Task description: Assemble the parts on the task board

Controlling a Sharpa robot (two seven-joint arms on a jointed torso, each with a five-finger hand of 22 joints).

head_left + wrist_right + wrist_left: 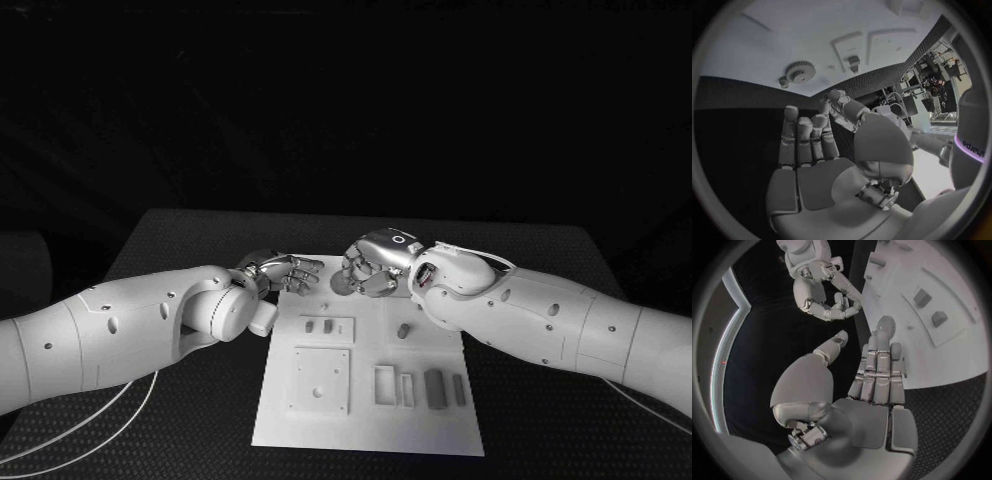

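- The white rectangular task board (433,420) lies flat in the middle of the black textured bench (188,240), its long side running away from the robot.
- Small grey parts sit on it: two short pegs in a raised square block (327,326), a flat square plate (320,380) with a hole, a small grey stub (404,330), and upright slim rectangular pieces (436,388) near the right edge.
- A small grey toothed gear (802,71) lies flat at the board's far end, with a smaller round piece (784,82) just beside it.
- The left robot hand (283,271) hovers at the board's far left corner; the left wrist view shows its fingers (878,371) straight and together, thumb apart, released and holding nothing.
- The right robot hand (378,264) hangs over the board's far end, near the left one. Its fingers (807,140) are extended, palm bare, released with nothing in it.
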